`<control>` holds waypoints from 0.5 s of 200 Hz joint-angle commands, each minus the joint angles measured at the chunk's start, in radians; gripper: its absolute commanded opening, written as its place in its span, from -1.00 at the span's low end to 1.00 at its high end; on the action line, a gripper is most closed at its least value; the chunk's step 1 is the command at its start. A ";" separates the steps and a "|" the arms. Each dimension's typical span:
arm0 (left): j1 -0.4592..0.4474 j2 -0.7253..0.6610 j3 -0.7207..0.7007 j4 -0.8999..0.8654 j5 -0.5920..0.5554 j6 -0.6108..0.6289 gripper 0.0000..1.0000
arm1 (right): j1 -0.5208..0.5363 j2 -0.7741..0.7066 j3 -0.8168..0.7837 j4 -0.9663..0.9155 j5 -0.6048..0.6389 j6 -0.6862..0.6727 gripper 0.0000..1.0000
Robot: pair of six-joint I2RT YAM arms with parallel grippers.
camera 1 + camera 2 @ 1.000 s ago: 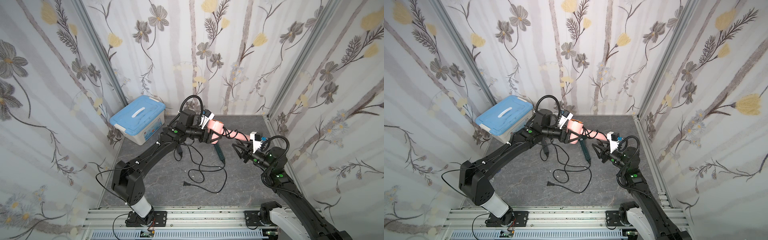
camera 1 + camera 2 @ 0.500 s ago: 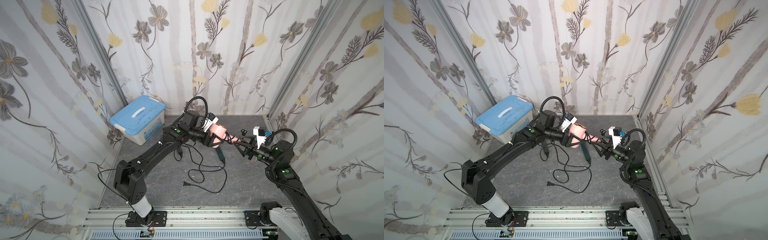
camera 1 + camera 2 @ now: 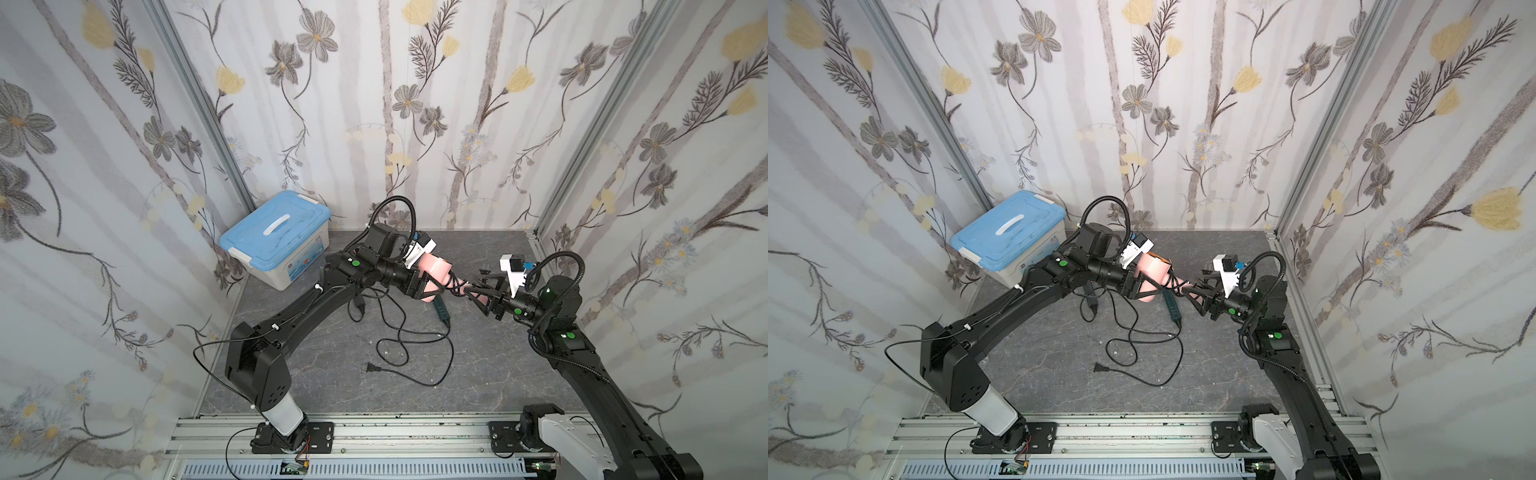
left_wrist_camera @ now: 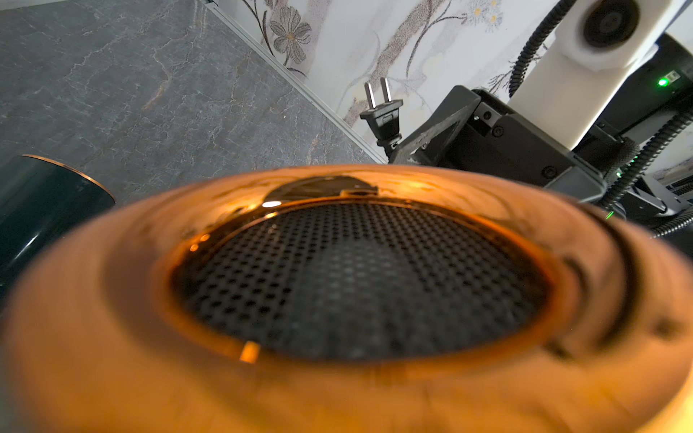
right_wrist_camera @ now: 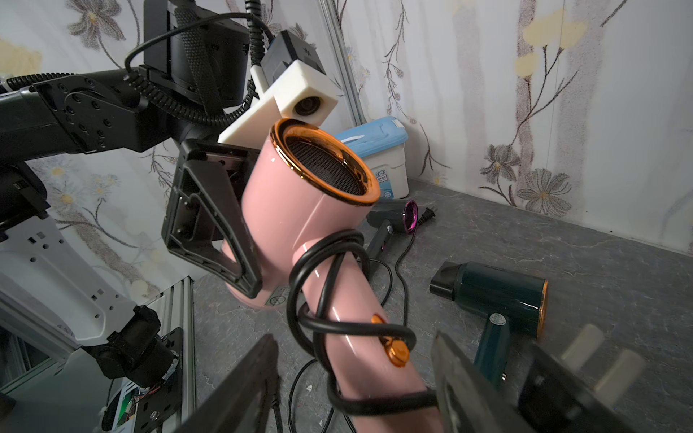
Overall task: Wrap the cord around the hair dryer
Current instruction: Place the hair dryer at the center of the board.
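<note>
My left gripper (image 3: 424, 286) (image 3: 1142, 289) is shut on the barrel of the pink hair dryer (image 3: 434, 270) (image 3: 1152, 270) (image 5: 300, 210) and holds it above the floor. The dryer's gold-rimmed mesh end (image 4: 337, 281) fills the left wrist view. Several turns of black cord (image 5: 337, 326) lie around the pink handle. My right gripper (image 3: 469, 289) (image 3: 1187, 289) (image 5: 352, 337) is open, one jaw on each side of that handle. The cord's plug (image 4: 380, 108) (image 5: 585, 360) sticks out just outside one right finger.
A dark green hair dryer (image 5: 502, 292) (image 3: 440, 309) and a black one with a purple rim (image 5: 393, 217) lie on the grey floor. A loose black cord (image 3: 411, 336) with a plug (image 3: 372, 367) sprawls mid-floor. A blue-lidded box (image 3: 276, 239) stands at the back left.
My right gripper's jaws have spread wider, and its wrist has risen and moved in to the pink handle. The left arm has shifted the dryer a little toward the right arm.
</note>
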 commanded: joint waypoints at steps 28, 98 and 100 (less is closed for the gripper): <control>0.009 -0.010 0.033 0.111 0.220 -0.016 -1.00 | -0.005 0.006 -0.052 0.006 0.023 -0.036 0.40; 0.023 0.057 0.135 0.003 0.287 0.026 -1.00 | -0.005 0.006 -0.081 -0.026 0.014 -0.105 0.50; 0.023 0.058 0.138 0.002 0.289 0.027 -1.00 | -0.005 0.005 -0.082 -0.024 0.013 -0.105 0.50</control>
